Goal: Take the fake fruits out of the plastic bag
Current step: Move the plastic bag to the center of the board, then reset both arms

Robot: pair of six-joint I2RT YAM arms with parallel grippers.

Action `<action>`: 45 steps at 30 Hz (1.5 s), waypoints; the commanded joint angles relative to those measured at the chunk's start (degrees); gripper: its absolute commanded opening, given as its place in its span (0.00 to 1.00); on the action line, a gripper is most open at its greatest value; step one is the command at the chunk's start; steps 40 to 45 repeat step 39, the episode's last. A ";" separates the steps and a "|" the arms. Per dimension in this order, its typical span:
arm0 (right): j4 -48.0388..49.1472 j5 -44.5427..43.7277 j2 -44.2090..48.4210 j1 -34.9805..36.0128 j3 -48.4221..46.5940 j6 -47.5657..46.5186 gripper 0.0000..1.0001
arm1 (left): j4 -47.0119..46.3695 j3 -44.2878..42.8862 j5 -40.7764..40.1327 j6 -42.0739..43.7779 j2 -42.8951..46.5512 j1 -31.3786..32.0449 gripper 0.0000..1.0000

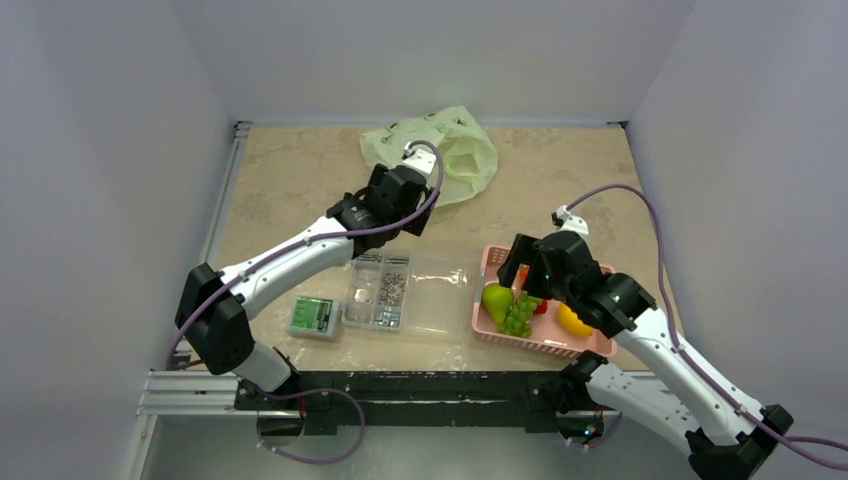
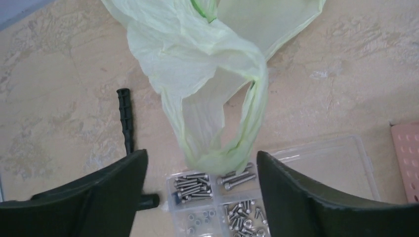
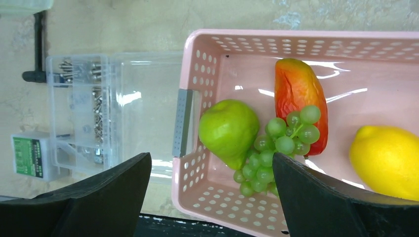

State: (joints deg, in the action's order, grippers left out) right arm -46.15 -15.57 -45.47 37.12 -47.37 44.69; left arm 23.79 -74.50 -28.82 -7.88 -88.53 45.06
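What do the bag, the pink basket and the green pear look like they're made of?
The bag looks like thin plastic film, pale yellow-green, semi-translucent, finely crumpled. The pink basket looks like rigid moulded plastic, glossy, with rows of holes. The green pear is probably hard plastic, judging by its smooth, even sheen.

Top view: my left arm (image 1: 395,195) covers the near edge of the thin pale yellow-green plastic bag (image 1: 470,160); its dark printed marks are too small to read. My right gripper (image 1: 520,282) hides most of the red-orange plastic fruit (image 1: 541,307). Left wrist view: bag runs off the top edge; my left fingers (image 2: 306,202) and the bottom edge cut the clear compartmented plastic box (image 2: 321,158). Right wrist view: glossy yellow plastic lemon (image 3: 385,160) runs off the right edge.
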 commanded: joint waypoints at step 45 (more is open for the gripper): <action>2.57 -27.63 17.73 0.13 -22.18 -18.59 0.99 | 28.57 -6.09 8.98 -18.56 52.28 -0.76 1.00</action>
